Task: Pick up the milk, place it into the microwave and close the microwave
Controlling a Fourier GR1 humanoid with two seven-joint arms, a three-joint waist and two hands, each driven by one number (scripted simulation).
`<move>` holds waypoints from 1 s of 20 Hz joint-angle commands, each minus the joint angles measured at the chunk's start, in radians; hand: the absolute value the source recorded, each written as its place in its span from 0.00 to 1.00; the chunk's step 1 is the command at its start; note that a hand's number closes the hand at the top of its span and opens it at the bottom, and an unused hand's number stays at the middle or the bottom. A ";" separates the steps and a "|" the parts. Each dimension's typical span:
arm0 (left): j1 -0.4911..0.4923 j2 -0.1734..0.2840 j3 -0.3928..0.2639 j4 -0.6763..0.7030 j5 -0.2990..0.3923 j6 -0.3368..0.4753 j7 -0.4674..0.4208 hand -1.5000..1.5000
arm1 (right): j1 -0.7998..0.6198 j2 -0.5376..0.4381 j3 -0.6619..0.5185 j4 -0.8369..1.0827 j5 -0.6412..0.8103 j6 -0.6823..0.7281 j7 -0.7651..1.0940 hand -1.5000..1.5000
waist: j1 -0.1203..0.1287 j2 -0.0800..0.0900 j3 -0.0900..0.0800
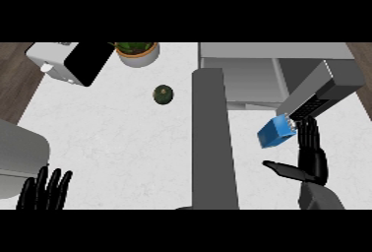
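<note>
While the milk (277,132) lies just beyond my right hand (311,158), whose fingers are straight and grip nothing, I judge pickup, placement in the microwave (251,78) and door closure outstanding.

White marbled counter (123,142) edged by dark wood floor (16,69); potted plant (137,52) and white appliance (62,61) near the far edge.

Right hand (312,165) open beside blue milk carton (276,132), fingers (309,135) straight; microwave (247,78) door (214,138) open; left hand (45,189) rests at lower left of tabletop (116,142).
</note>
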 commanded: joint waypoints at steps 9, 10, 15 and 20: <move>0.069 -0.034 -0.056 0.055 -0.058 -0.019 -0.113 0.00 | -0.072 0.018 0.038 0.089 0.016 -0.002 -0.110 0.00 | -0.003 -0.002 -0.001; -0.001 0.011 0.032 0.017 0.027 -0.019 -0.017 0.00 | -0.118 -0.022 0.023 0.162 0.013 0.028 -0.112 0.00 | -0.001 0.000 0.000; -0.006 0.000 0.024 0.042 0.006 -0.021 -0.046 0.00 | -0.145 0.002 0.004 0.245 -0.009 0.041 -0.142 0.00 | 0.006 0.003 0.001; 0.099 -0.009 -0.017 -0.037 0.003 -0.044 -0.057 0.00 | -0.189 -0.044 -0.041 0.233 -0.043 -0.033 -0.096 0.00 | 0.008 0.002 0.000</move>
